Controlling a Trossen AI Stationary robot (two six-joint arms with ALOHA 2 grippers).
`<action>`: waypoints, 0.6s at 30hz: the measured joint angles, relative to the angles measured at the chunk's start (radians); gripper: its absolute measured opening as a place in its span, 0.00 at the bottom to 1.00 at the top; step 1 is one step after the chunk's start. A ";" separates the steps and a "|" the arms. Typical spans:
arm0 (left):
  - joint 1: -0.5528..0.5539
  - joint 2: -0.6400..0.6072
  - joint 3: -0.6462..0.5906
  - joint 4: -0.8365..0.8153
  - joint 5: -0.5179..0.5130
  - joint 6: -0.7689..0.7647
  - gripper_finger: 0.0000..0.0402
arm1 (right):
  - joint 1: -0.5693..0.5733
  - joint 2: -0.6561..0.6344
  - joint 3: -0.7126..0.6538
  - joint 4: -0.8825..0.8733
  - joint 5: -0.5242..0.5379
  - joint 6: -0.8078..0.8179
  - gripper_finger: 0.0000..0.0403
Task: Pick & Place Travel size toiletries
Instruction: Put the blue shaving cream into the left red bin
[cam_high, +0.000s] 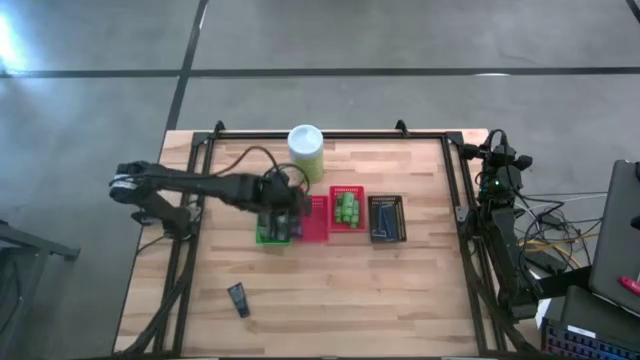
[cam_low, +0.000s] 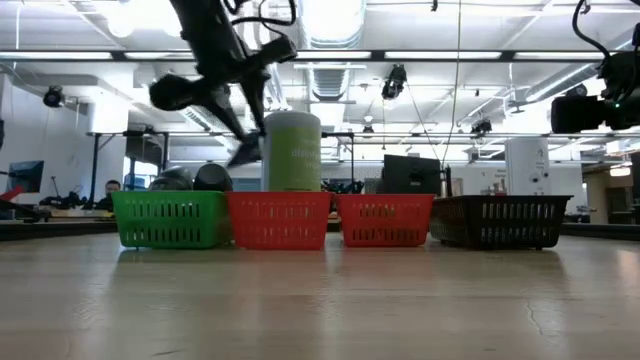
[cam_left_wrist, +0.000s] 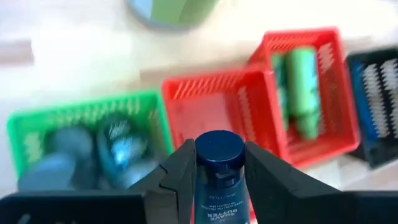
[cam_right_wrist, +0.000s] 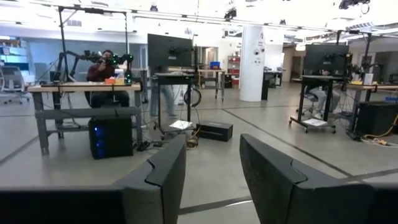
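Observation:
My left gripper (cam_left_wrist: 219, 163) hangs above the row of baskets, over the green basket (cam_high: 268, 235) and the empty red basket (cam_left_wrist: 217, 99), shut on a dark-blue tube (cam_left_wrist: 219, 186) with a round cap. The green basket (cam_left_wrist: 81, 118) holds several grey and dark tubes (cam_left_wrist: 118, 149). Bright green tubes (cam_high: 347, 208) lie in the second red basket (cam_high: 347, 192). Another dark tube (cam_high: 237, 298) lies flat on the table near its front left. My right gripper (cam_right_wrist: 212, 168) is parked off the table's right edge, open and holding nothing. My left gripper pinches the dark-blue tube between its two fingers, on the tube's body just behind the cap (cam_left_wrist: 219, 149). The tube lies along the fingers, cap end out past the fingertips. The fingers slant down from the table's left. The tube is lifted clear of the baskets.
A tall white-and-green canister (cam_high: 306, 150) stands behind the baskets. A dark mesh basket (cam_high: 387, 218) with dark-blue items ends the row on the right. Bare wood lies in front of the baskets. A black frame rail (cam_high: 330, 135) runs around the table.

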 joint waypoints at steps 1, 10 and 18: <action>0.018 0.001 0.001 0.021 0.000 0.022 0.30 | 0.000 0.000 0.000 0.000 0.000 0.000 0.38; 0.080 0.049 0.001 0.122 0.018 0.117 0.29 | 0.000 0.000 0.000 0.000 0.000 0.000 0.43; 0.081 0.115 0.001 0.138 0.042 0.154 0.20 | 0.000 0.000 0.000 0.000 0.000 0.000 0.47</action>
